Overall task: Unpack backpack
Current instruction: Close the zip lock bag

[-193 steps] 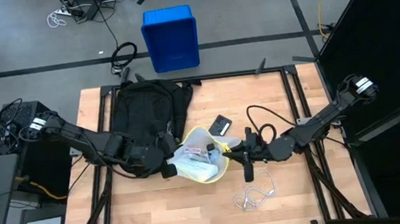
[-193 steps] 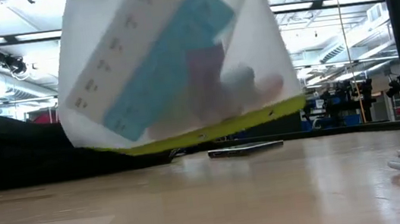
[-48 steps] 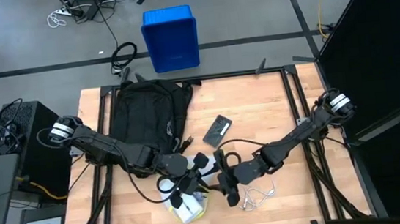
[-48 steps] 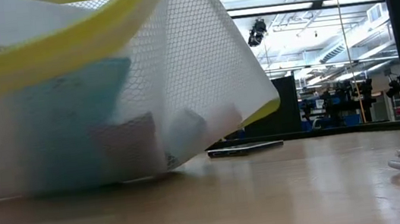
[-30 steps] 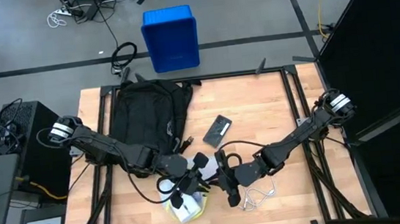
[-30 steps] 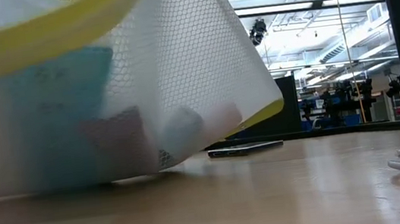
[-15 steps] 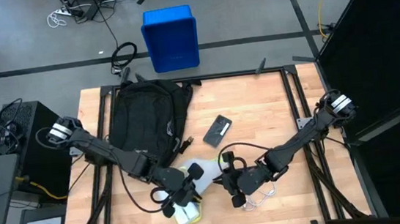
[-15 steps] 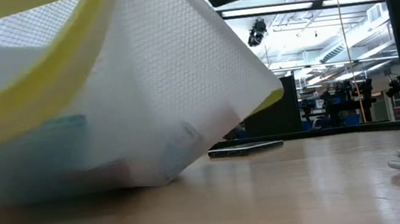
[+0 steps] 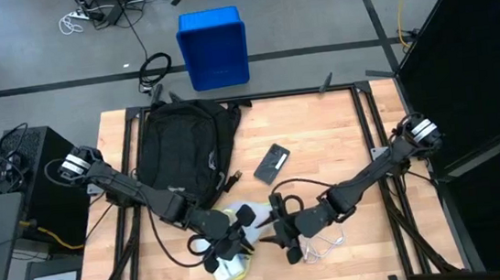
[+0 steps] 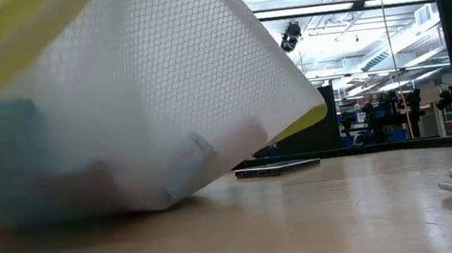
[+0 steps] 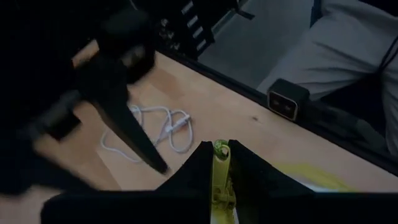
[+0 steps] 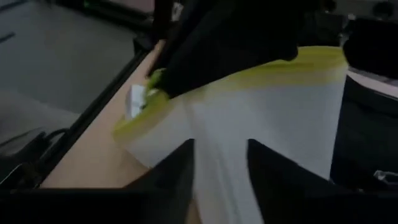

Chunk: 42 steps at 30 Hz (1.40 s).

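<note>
Table (image 9: 340, 122) of pale wood is seen from above, framed by dark rails. The backpack (image 9: 181, 145) is laid flat on the table's far left part, well apart from both grippers. A white mesh pouch (image 10: 121, 113) with a yellow band is found on the near middle of the table, filling most of the low view; a teal item and other blurred contents are seen through its mesh. The left gripper (image 9: 231, 249) is placed over the pouch's near end and is clenched on the pouch's yellow edge, which is seen pinched between its fingers (image 11: 196, 171) in the left wrist view. The right gripper (image 9: 282, 232) is held just beside the pouch on its right; its fingers (image 12: 171, 177) are spread apart on either side of the white mesh. A dark flat phone (image 9: 273, 162) is lying near the table's middle. A white cable (image 9: 320, 244) is coiled near the right gripper.
</note>
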Available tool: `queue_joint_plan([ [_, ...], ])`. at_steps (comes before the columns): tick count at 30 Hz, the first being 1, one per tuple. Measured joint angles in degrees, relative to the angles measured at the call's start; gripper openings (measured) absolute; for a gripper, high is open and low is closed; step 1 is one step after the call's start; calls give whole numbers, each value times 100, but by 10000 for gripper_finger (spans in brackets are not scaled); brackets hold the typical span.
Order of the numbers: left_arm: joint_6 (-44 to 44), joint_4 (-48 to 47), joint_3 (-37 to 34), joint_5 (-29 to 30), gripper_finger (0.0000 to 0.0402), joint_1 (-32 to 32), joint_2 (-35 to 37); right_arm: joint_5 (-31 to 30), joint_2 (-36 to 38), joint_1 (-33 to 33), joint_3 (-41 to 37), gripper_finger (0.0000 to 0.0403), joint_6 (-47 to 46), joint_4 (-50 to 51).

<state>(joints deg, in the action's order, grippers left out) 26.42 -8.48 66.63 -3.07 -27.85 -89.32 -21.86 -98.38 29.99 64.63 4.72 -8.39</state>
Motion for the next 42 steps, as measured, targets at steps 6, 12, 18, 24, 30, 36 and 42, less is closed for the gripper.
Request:
queue_joint_plan([
  [6,192,263,0,12,18,67,-6,315,-189,-106,-1,241,340,-704],
  [12,219,413,-3,-11,18,209,-20,757,-297,-229,-3,247,292,-946],
  [18,502,705,-9,-249,18,284,-22,1016,-379,-313,-1,223,185,-1026],
  [24,495,780,-9,-328,18,345,-57,1184,-382,-361,-1,211,392,-1316],
  [30,492,747,-9,-328,18,347,-60,1464,-382,-436,-1,155,349,-1350],
  [36,493,748,0,-409,18,347,-61,1686,-384,-440,-1,80,313,-1406],
  [42,491,753,0,-519,18,345,-61,2101,-384,-519,-1,10,252,-1438],
])
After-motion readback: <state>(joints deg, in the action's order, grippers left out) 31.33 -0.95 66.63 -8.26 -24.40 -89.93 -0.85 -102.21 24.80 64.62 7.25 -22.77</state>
